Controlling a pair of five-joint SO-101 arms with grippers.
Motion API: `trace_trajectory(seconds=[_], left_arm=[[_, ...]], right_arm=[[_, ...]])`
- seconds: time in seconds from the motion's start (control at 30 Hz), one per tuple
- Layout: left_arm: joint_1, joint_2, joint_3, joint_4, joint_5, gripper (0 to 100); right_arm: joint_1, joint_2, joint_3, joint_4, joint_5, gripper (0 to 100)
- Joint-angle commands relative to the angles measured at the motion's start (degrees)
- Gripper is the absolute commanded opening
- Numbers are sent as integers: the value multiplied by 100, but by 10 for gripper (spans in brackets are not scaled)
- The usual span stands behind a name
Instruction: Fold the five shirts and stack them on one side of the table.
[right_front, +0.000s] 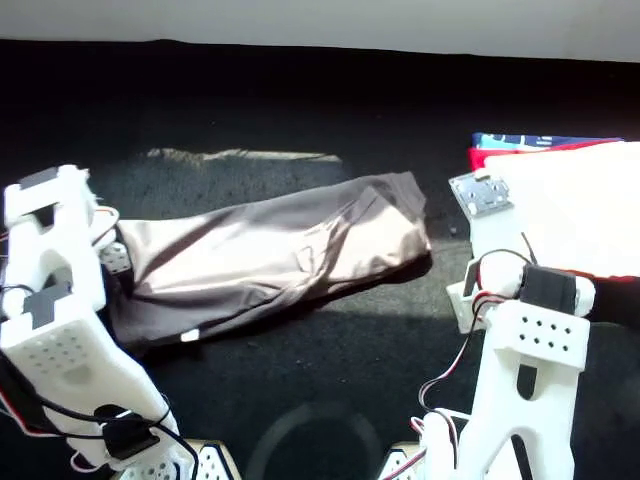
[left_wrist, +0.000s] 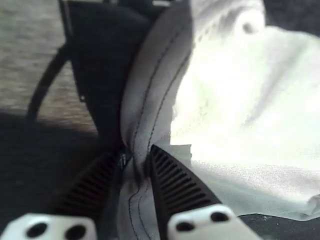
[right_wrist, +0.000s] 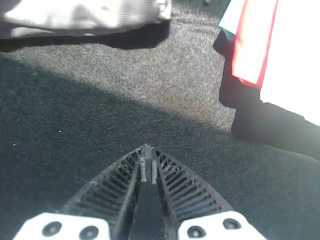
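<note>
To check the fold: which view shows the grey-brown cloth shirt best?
The high view: the grey-brown cloth shirt lies there nearly whole. The left wrist view shows its seamed edge pinched in the left claw; the right wrist view shows one end.

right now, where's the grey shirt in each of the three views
High view: grey shirt lies across the table's middle.
Left wrist view: its seamed edge is pinched in the left gripper.
Right wrist view: it lies beyond the right gripper, across bare table.
Shared landmark: red folded shirt, high and right wrist views.
</note>
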Motion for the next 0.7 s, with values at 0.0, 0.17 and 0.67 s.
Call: trace_trajectory(seconds=[0.0,0.17,0.67], left_arm=[[-1130,-40,-1077,580,-545,10],[-1859,-31,-2413,1407,-1143,10],[-585,-1393,-1235,1785,-1257,10]], right_arm=[[365,-356,945,-778,62,6],[620,-716,2097,-1727,62,6],[637,-1684,5341,-4224,18,6]])
